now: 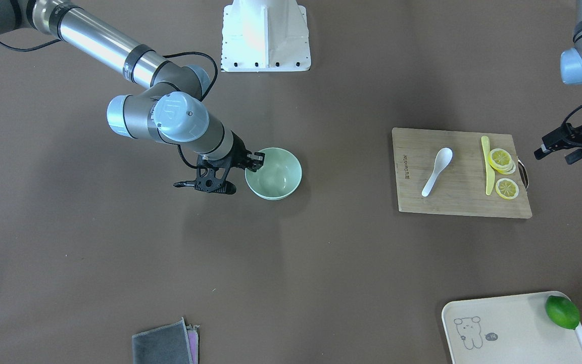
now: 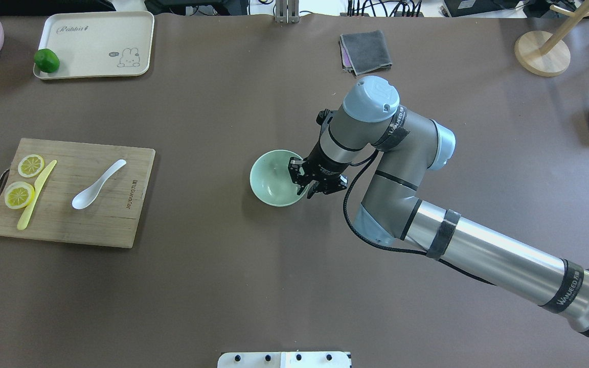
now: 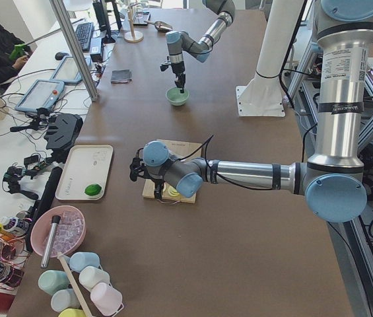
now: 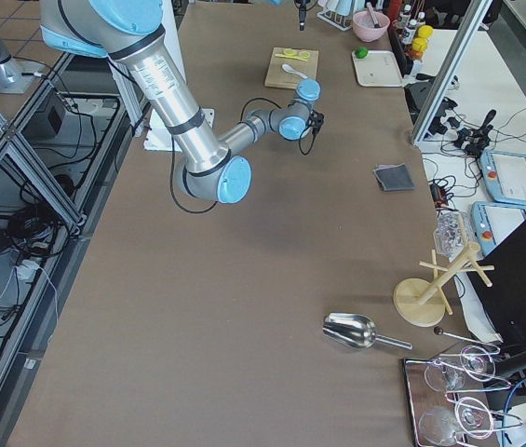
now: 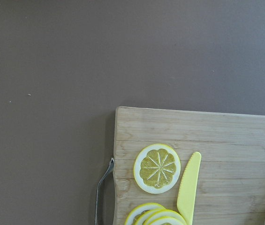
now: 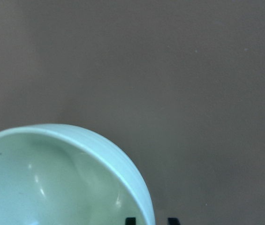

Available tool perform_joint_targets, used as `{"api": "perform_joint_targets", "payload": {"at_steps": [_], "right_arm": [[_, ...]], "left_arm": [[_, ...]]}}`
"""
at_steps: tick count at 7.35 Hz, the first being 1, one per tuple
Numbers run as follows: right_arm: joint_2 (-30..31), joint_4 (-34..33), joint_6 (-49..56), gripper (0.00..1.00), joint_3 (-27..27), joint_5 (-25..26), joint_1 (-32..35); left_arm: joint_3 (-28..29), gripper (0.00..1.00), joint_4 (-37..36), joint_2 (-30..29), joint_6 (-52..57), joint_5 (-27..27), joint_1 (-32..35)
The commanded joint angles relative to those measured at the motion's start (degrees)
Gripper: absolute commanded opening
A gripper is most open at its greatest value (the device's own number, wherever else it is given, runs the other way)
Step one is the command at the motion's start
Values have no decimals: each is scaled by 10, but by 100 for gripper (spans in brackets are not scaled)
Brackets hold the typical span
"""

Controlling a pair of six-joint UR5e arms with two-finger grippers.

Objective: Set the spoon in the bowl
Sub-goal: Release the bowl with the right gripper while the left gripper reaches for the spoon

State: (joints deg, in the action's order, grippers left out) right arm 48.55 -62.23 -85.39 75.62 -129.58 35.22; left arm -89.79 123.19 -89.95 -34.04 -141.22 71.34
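Note:
The white spoon [image 1: 437,169] lies on the wooden cutting board [image 1: 463,202], scoop towards the robot; it also shows in the overhead view [image 2: 97,185]. The mint-green bowl [image 1: 276,177] stands empty on the table near the middle [image 2: 271,181]. My right gripper [image 1: 255,161] is at the bowl's rim on the side away from the board. The right wrist view shows one fingertip inside the bowl [image 6: 52,187] and one outside, close together on the wall. My left gripper [image 1: 553,154] hovers beside the board's handle end, apart from the spoon, empty, its fingers apart.
Lemon slices [image 1: 500,159] and a yellow plastic knife [image 1: 488,167] lie on the board next to the spoon. A cream tray [image 1: 513,328] holds a lime [image 1: 562,312] at the operators' edge. A grey cloth [image 1: 164,346] lies at that edge. The robot's white base [image 1: 265,35] stands behind.

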Motion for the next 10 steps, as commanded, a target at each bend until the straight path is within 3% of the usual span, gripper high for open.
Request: {"api": "perform_joint_targets", "payload": {"at_steps": [1, 3, 5, 8, 9, 10], "right_arm": [[0, 0, 9, 100, 4, -4, 8], [7, -3, 33, 100, 4, -54, 45], [23, -6, 51, 100, 8, -103, 81], [74, -4, 79, 100, 30, -111, 107], [85, -4, 80, 100, 35, -106, 111], [95, -4, 86, 100, 38, -106, 121]], "left_arm": [[-7, 98, 3, -32, -33, 2, -31], [-32, 98, 42, -41, -41, 70, -88], [-75, 97, 43, -40, -34, 102, -138], [-76, 97, 41, -92, 31, 124, -207], [-59, 97, 42, -101, 111, 163, -211], [-57, 97, 41, -99, 161, 166, -209]]}}
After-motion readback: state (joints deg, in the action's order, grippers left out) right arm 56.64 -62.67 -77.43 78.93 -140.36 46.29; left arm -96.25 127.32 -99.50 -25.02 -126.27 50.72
